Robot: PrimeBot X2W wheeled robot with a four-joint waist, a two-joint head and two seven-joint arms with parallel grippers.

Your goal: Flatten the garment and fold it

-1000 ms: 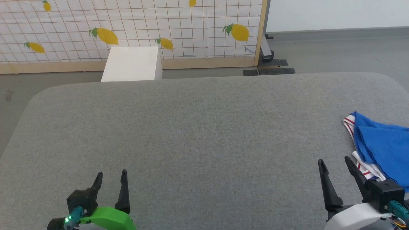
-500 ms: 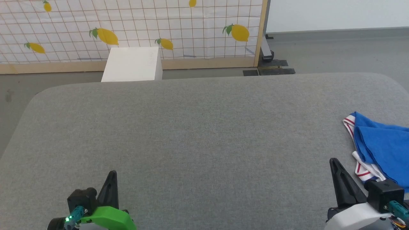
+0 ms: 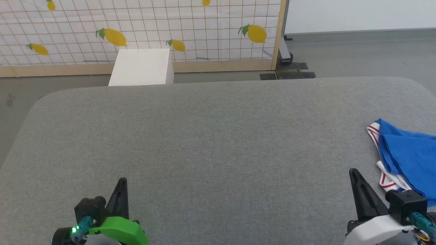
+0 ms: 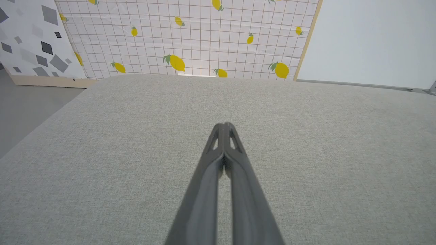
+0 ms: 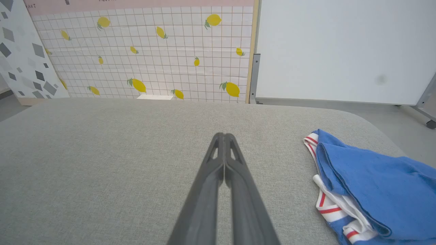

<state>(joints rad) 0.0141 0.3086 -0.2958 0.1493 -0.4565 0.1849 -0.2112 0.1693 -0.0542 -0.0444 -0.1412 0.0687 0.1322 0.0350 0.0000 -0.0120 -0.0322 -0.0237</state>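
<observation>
The garment (image 3: 408,153) is a royal-blue shirt with red-and-white striped trim, lying crumpled at the right edge of the grey table (image 3: 211,136); part of it runs out of the head view. In the right wrist view the garment (image 5: 371,180) lies to the right of my right gripper (image 5: 224,135), apart from it. My right gripper (image 3: 352,172) is shut and holds nothing, low at the right, just left of the garment. My left gripper (image 3: 122,180) is shut and empty at the lower left, far from the garment; its closed fingers (image 4: 223,126) hover over bare table.
Beyond the table's far edge stands a white box (image 3: 141,67) on the grey floor. Behind it is a lemon-print grid panel (image 3: 143,27) with a wooden frame. A white wall board (image 5: 340,51) stands at the right.
Both grippers went from open to shut on nothing. The garment has not moved; the head camera shifted slightly.
</observation>
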